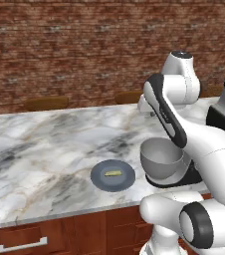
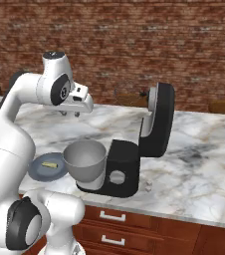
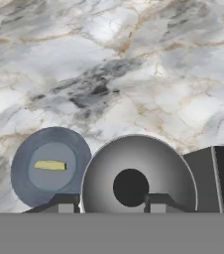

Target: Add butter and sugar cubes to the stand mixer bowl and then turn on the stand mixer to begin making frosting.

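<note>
Looking from the left base view, the butter lies flat in the middle of a blue-grey plate near the front edge of the marble table. Just right of the plate stands the stand mixer bowl, empty and seated on the black base of the stand mixer, whose head shows at the far right. The arm arches over the bowl, and its hand is hidden behind the forearm here.

From the right base view, the hand hangs well above the table, beyond the bowl and the plate; whether the fingers are apart or together I cannot tell from this side. The mixer has its head tilted up, leaving the bowl open from above. The butter shows as a thin yellow sliver on the plate.

In the hand view, the two finger tips stand apart with nothing between them, so the hand is open and empty. The butter sits on the plate, touching nothing else, beside the bowl.

The stick looks light but soft and greasy, likely to dent or slip. I would take it across its narrow width, near the middle of its length, with a gentle squeeze and the fingers reaching down to the plate.
</note>
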Controlling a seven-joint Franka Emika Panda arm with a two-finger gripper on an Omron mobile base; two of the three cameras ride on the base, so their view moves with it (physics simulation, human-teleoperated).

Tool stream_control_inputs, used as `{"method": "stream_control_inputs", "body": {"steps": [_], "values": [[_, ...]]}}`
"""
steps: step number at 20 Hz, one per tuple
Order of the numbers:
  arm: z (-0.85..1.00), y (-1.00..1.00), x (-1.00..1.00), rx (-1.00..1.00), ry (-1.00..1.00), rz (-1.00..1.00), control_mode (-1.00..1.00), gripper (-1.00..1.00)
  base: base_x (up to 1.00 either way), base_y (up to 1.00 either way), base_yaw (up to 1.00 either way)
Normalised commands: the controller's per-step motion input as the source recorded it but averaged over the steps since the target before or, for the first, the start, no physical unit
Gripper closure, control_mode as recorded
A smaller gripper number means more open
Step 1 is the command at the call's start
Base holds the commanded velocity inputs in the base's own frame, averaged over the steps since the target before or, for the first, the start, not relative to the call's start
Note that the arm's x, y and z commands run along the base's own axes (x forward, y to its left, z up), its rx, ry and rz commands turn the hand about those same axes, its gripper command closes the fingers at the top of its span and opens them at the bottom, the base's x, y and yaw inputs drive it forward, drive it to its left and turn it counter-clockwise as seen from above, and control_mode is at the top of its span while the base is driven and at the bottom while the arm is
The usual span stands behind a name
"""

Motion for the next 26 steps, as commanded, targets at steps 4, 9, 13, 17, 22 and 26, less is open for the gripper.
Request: {"method": "stream_control_inputs", "body": {"steps": [4,9,13,17,22,26], "values": [[0.00,0.00,0.00,0.00,0.00,0.00,1.00,-1.00,-0.08,0.00,0.00],[0.00,0.00,0.00,0.00,0.00,0.00,1.00,-1.00,-0.52,-0.02,0.00],[0.00,0.00,0.00,0.00,0.00,0.00,1.00,-1.00,-0.54,-0.11,0.00],[0.00,0.00,0.00,0.00,0.00,0.00,1.00,-1.00,-0.35,-0.16,0.00],[0.00,0.00,0.00,0.00,0.00,0.00,1.00,-1.00,-0.07,-0.39,-0.02],[0.00,0.00,0.00,0.00,0.00,0.00,1.00,-1.00,0.00,-0.69,-0.04]]}}
